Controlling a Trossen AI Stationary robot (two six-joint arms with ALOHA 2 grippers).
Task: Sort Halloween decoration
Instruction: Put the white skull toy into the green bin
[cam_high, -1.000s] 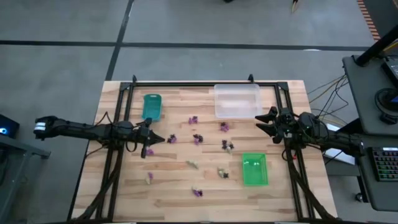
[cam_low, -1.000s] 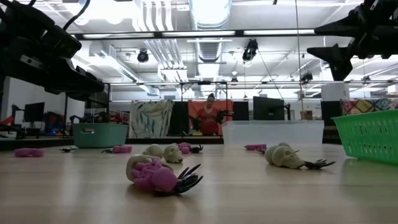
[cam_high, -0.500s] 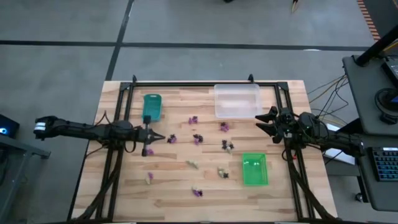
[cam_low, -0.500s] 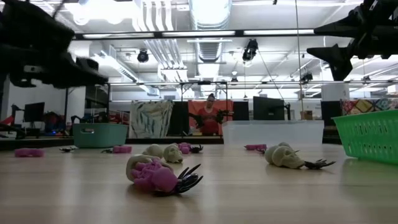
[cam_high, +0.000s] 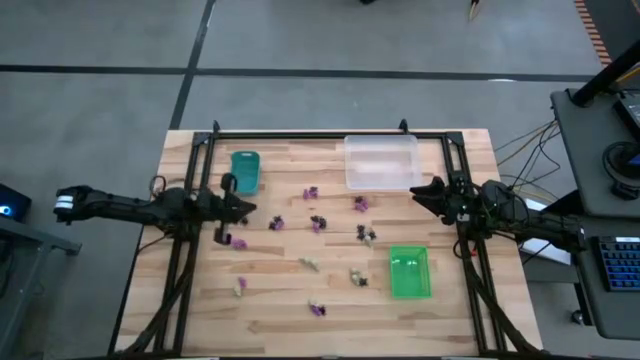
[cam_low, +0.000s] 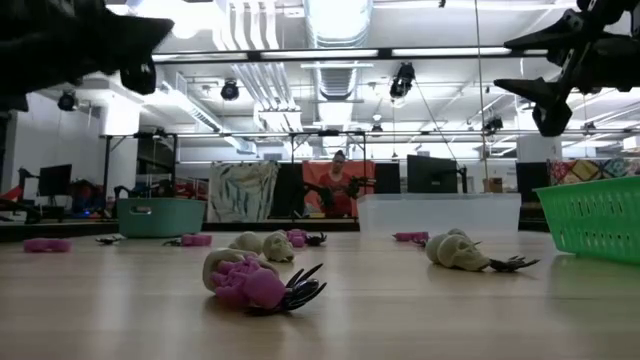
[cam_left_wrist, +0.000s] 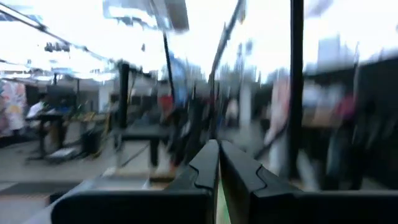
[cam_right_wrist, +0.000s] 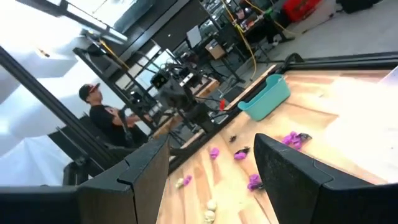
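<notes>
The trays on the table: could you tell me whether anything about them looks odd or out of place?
The teal tray, clear tray and bright green tray all sit flat and upright. What stands out is that they look empty, while the purple, black and cream trinkets lie scattered over the wooden table between them.

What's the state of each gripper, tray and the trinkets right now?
Left gripper: shut, raised by the teal tray, no trinket visible in it.
Right gripper: open, empty, raised off the table.
Teal tray: upright, contents unclear.
Clear tray: upright, looks empty.
Green tray: upright, looks empty.
Trinkets: loose on the table, unsorted.
</notes>
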